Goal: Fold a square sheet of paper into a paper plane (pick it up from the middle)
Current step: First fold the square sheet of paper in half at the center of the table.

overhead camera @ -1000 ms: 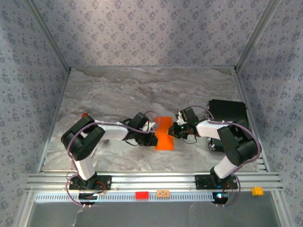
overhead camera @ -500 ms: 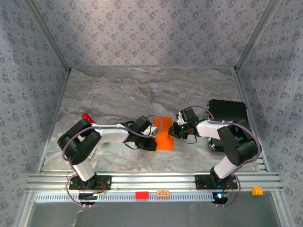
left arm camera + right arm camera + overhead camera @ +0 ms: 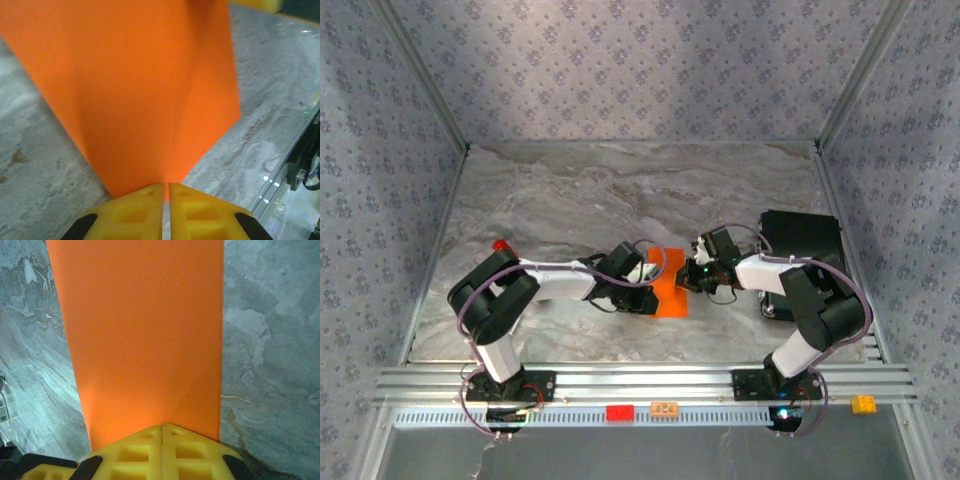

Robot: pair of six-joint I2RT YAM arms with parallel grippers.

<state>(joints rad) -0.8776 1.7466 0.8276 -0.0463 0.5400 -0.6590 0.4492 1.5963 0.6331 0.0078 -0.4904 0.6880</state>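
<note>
The square sheet of paper (image 3: 671,290) is bright orange and lies mid-table as a folded oblong rather than a paper plane. My left gripper (image 3: 647,297) sits at its left near corner. In the left wrist view the yellow fingers (image 3: 165,186) are shut on the sheet (image 3: 140,90), with a crease running up from the tips. My right gripper (image 3: 693,277) is at the sheet's right edge. In the right wrist view its fingers (image 3: 162,426) are shut tight, tips over the edge of the flat sheet (image 3: 145,330).
A black box (image 3: 801,240) stands behind the right arm. A small red thing (image 3: 500,244) lies by the left arm's elbow. On the near rail are a red block (image 3: 619,412), a small card (image 3: 665,408) and a yellow block (image 3: 863,404).
My left gripper has moved only slightly, staying at the sheet's left side. The right gripper has held still.
</note>
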